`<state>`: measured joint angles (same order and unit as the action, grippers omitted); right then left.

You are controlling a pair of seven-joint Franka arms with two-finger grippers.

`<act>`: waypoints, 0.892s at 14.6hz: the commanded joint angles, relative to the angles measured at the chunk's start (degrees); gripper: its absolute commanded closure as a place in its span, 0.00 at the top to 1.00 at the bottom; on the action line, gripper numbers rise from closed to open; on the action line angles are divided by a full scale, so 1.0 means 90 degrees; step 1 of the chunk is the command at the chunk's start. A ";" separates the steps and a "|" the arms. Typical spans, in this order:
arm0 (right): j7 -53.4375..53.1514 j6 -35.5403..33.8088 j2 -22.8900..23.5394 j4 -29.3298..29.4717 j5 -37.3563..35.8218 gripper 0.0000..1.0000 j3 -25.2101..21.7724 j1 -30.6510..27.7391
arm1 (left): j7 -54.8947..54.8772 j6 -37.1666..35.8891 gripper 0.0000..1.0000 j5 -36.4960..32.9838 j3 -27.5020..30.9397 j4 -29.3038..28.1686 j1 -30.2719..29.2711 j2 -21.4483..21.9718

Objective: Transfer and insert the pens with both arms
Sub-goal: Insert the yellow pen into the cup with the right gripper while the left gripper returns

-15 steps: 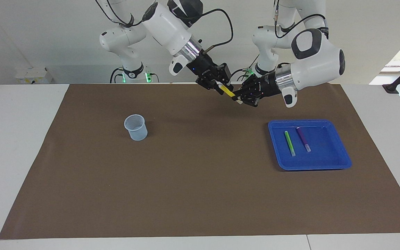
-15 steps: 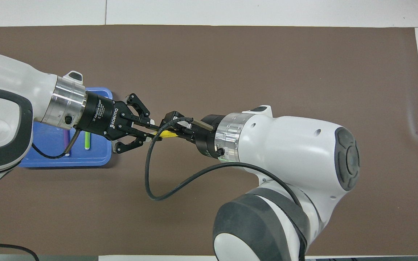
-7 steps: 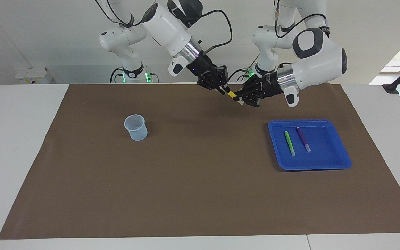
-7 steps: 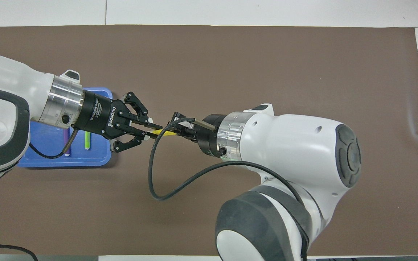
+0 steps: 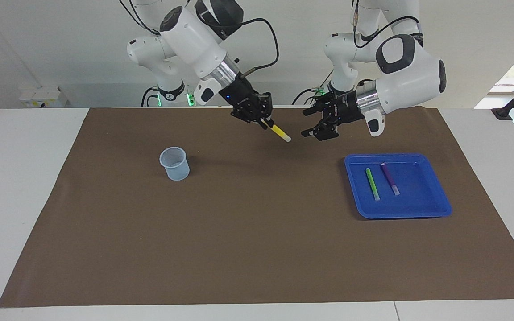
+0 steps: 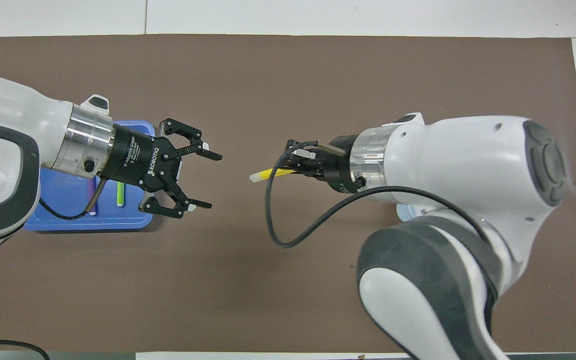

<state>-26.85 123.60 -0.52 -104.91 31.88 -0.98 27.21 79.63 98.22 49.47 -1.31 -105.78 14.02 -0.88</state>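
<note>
- Yellow pen (image 5: 279, 133) hangs over the brown mat (image 5: 257, 249), and we see it clamped in the shut jaws of the right gripper (image 5: 263, 123), pale cap end pointing down and out.
- Just beside it, apart from the pen, we find the left gripper (image 5: 314, 122) with jaws spread wide and empty.
- Green pen (image 5: 372, 183) and purple pen (image 5: 390, 178) lie side by side in the blue tray (image 5: 435, 207), toward the left arm's end of the tabletop (image 5: 25, 178).
- Toward the right arm's end we see a clear cup (image 5: 175, 163) standing upright.

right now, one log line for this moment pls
stage: handover done | right tool: shut on yellow pen, in the air | left tool: open, empty | green pen, purple pen: in blue tray
</note>
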 commanded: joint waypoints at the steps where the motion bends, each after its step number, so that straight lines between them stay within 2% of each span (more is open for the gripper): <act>1: 0.0909 -0.0976 -0.0069 0.0172 -0.1077 0.00 0.0031 -0.0512 | -0.1079 0.0073 1.00 -0.0631 0.0038 -0.0199 0.0063 0.0186; 3: 0.1943 -0.1602 -0.0166 0.0114 -0.1936 0.00 0.0031 -0.0766 | -0.1589 0.0092 1.00 -0.1138 0.0048 -0.0199 -0.0015 0.0186; 7: 0.3226 -0.2277 -0.0303 -0.0042 -0.3286 0.00 0.0041 -0.1313 | -0.2712 0.0238 1.00 -0.2828 0.0048 -0.0209 -0.0005 0.0176; 9: 0.3558 -0.2288 -0.0430 -0.0296 -0.3454 0.00 0.0041 -0.1576 | -0.3345 0.0336 1.00 -0.3336 0.0058 -0.0258 -0.0122 0.0176; 11: 0.3812 -0.2142 -0.0673 -0.0860 -0.3454 0.00 0.0041 -0.1830 | -0.4331 0.0472 1.00 -0.3786 0.0058 -0.0403 -0.0434 0.0128; 13: 0.3853 -0.1607 -0.0850 -0.1485 -0.3454 0.00 0.0041 -0.1997 | -0.5540 0.0774 1.00 -0.4254 0.0058 -0.0608 -0.0834 0.0118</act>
<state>6.58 104.49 -4.19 -110.49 1.87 -1.38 10.89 39.52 101.88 14.75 -0.71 -107.88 9.83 -0.83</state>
